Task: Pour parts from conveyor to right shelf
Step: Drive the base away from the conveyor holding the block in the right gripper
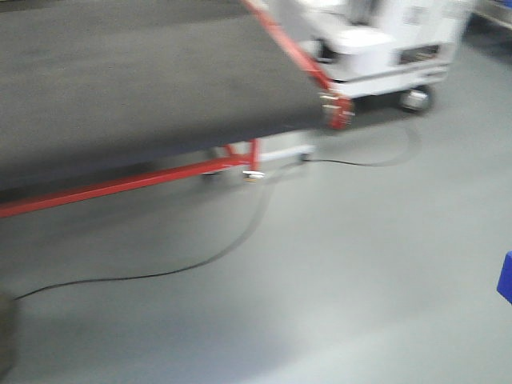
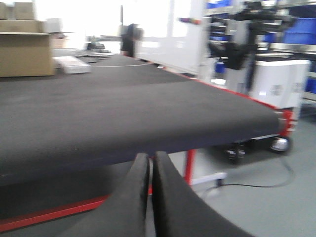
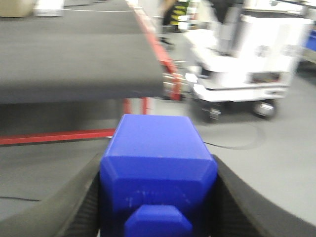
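Observation:
A bright-blue block with a square stud, the part (image 3: 157,163), is held between the black fingers (image 3: 74,207) of my right gripper (image 3: 158,165), which is shut on it above the grey floor. The conveyor (image 3: 74,54) lies ahead and to the left as a dark grey belt on a red frame (image 1: 144,88). My left gripper (image 2: 150,158) is shut with nothing in it, just below the belt's near end (image 2: 123,113). Blue bins on a steel rack (image 2: 300,30), blurred at the far right of the left wrist view, look like the right shelf.
A white wheeled machine (image 1: 384,48) stands beside the conveyor's end (image 3: 247,54). A black cable (image 1: 200,260) snakes over the floor. A cardboard box (image 2: 24,54) and a flat white item (image 2: 71,64) sit far down the belt. A blue sliver (image 1: 506,276) is cut off by the frame's right edge.

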Available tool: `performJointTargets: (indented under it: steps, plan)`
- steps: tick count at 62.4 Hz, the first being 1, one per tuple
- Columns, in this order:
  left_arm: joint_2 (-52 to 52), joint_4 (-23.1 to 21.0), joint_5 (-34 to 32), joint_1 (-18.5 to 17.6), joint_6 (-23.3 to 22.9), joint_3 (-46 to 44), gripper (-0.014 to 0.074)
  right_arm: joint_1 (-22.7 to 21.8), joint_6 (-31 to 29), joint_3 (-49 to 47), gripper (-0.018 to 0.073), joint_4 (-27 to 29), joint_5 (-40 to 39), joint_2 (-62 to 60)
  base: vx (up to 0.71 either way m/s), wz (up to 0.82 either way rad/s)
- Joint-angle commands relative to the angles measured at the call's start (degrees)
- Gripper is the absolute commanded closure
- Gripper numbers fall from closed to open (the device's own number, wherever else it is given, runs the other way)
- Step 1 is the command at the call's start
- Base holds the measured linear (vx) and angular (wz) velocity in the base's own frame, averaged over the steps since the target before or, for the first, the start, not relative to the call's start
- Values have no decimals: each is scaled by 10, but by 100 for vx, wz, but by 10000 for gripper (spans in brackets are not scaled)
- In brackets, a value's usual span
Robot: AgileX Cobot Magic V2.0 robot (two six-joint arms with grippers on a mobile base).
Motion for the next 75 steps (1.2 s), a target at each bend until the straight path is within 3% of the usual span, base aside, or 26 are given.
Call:
performJointTargets:
  steps: [1,75]
  plan:
    - [-7,0,-44,-1,-5,18,602,-3,-3,-15,564,1,-46,7,-21,-100]
    - [-7,0,-44,-1,-5,18,602,-3,-3,-15,564,1,-49,7,-18,-82]
